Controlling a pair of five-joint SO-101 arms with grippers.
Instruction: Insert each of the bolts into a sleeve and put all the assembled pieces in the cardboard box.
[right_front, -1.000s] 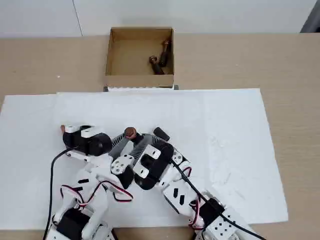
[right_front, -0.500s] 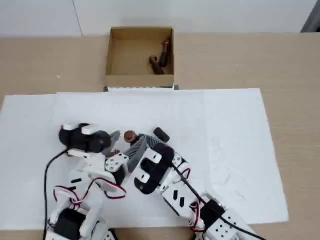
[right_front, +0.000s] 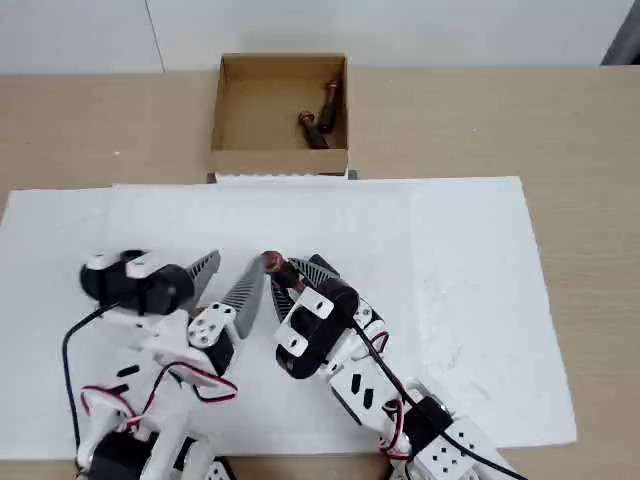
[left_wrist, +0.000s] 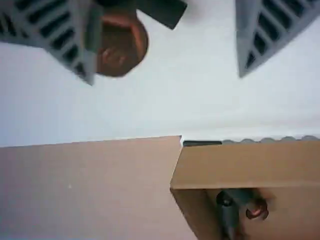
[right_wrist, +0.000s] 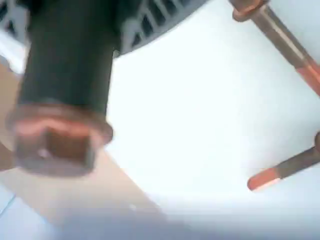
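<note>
Tan counter (right_front: 100, 120), white paper sheet (right_front: 450, 230) laid over it, cardboard box (right_front: 280, 160) at the far edge, well apart from both arms. High view: box already has finished pieces (right_front: 318, 125) lying against one wall. Left gripper (right_front: 236, 264) is spread wide, nothing between its fingers. Right gripper (right_front: 287, 272) sits just beside it, pinching the assembled piece (right_front: 273, 265) with the copper head pointing toward the box. Left wrist view: grey fingers (left_wrist: 270, 35) wide apart, and the copper head of that piece is close beside one of them; can't tell if they touch. The box wall is across the sheet, with a finished piece inside. Right wrist view: dark sleeve (right_wrist: 70, 55) with the hex bolt head (right_wrist: 60, 142) seated at its end, clamped against a grey finger; bolt looks fully in. Two loose bolts (right_wrist: 282, 35) lie on the sheet, apart from each other, apparently with no sleeves on. Read: insertion on this piece looks done, step in hand is transfer to the box. Next move calls for the right arm to lift clear of the left fingers, carry across the sheet, get over the box rim and drop. Risk: snagging the nearby left finger on lift. Loose bolts left, so not finished.
</note>
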